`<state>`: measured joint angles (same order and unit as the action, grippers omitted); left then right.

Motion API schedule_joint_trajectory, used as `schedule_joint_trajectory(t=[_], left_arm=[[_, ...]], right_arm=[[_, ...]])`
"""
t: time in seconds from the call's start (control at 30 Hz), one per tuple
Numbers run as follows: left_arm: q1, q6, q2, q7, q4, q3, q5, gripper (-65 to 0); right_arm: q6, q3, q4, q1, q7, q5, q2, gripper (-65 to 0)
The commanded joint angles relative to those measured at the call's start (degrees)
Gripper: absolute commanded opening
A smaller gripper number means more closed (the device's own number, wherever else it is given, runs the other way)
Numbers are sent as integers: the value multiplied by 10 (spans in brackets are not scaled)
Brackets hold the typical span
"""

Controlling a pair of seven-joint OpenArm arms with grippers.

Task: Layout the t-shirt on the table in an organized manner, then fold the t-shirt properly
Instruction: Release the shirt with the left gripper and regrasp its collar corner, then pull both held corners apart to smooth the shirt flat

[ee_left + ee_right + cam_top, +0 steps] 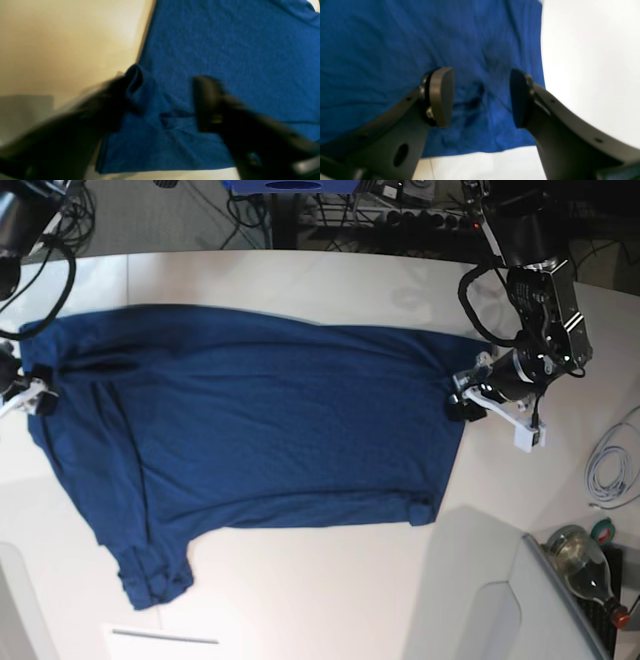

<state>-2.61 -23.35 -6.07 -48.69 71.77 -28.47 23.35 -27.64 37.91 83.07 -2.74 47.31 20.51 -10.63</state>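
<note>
Fabric fills most of what I see: the t-shirt [250,430] lies spread flat across the table [330,600], its body running from the left edge of the base view to the right of centre, with one sleeve bunched at the lower left.

In my right wrist view, my right gripper [482,97] stands with its fingers [441,96] clearly apart, and the blue cloth shows in the gap between them. The shirt covers the upper left and centre of that frame, its edge running down the right side beside bare white tabletop. A small crumple of fabric sits just between the pads; neither pad pinches it.

In my left wrist view, my left gripper [160,105] is blurred, but its two dark fingers stand apart, one at the lower left and one at the lower right. A small raised fold of the shirt touches the left finger, and wrinkled cloth lies in the gap. The shirt fills the right and centre of this frame, with the tabletop at the upper left.
</note>
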Motion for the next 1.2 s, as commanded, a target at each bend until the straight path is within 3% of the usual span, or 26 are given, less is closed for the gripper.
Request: schedule_joint_trajectory(t=[0.0,0.1,0.27,0.3,0.37,0.47,0.53,0.83,1.07,1.17], left_arm=[[-15,-3,-7,27,18,-1,10,-140],[8,-3,-7,50,63,-1,10,-59],[111,-7,-3,71,165,-1,12,-54],[135,-7,3,86,172,-1,15,-54],[184,-7,14,137,172,-27,51,-54],[229,-7,20,188,143,-67,119,-54],[238,-7,19,200,115,-76,143,-54],[182,-7,20,220,12,-74,144,-58],[174,-7,18,224,5,-26,144,-59],[174,-5,18,221,3,-23,144,-138]], right_arm=[[-2,3,30,-7,-23,6,-8,-315],[-3,9,74,-46,-46,7,10,-315],[-4,144,113,-77,-53,8,88,-308],[-13,171,112,-77,-52,8,98,-308],[-61,212,108,-79,-49,8,109,-308],[-124,250,108,-81,-47,7,117,-308],[-124,267,108,-82,-47,7,119,-308],[-124,275,52,-82,-47,6,116,-308],[-124,275,36,-82,-47,6,116,-309],[-124,275,36,-82,-47,6,116,-311]])
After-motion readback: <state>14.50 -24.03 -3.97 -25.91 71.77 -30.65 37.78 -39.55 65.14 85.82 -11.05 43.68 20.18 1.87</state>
